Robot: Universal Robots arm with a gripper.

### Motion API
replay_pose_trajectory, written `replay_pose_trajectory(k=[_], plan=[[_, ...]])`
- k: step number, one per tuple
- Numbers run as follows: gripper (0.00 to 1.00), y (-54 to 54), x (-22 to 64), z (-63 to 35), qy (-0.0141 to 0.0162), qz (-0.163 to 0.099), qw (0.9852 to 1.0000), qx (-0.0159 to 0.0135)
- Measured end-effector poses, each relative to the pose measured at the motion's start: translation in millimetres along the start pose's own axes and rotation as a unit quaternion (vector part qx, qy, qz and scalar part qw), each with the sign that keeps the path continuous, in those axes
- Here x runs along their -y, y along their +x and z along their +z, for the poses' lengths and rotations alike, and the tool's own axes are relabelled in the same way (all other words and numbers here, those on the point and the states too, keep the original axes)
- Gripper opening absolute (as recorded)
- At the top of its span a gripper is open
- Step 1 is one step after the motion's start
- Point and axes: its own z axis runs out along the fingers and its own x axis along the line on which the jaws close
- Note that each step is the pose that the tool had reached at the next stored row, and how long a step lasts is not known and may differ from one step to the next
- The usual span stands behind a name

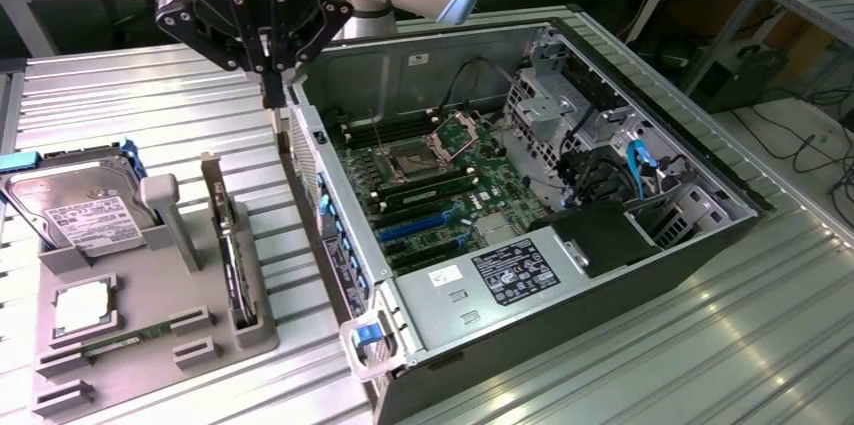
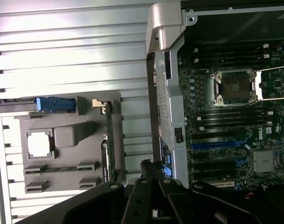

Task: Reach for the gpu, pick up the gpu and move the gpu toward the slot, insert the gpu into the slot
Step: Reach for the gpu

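The gpu stands thin and edge-on in a grey holder on the exterior view's left, its metal bracket end toward the far side. In the wrist view the gpu shows as a narrow dark strip with a green edge. My gripper hangs above the table beyond the gpu's far end, between the holder and the case wall. Its fingers are shut with nothing in them. The gripper also shows dark in the wrist view. The blue slots lie on the motherboard inside the open case, with the same slots in the wrist view.
The open computer case lies on its side on the ribbed metal table. On the holder sit a silver hard drive, a processor chip and a thin green memory stick. The case wall rises right beside the holder.
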Motion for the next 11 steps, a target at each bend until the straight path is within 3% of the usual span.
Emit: replay_pose_trajectory(k=[11], plan=[[0.11,9.0,2.3,-0.3,0.0001,0.0,1.0,-0.0001]])
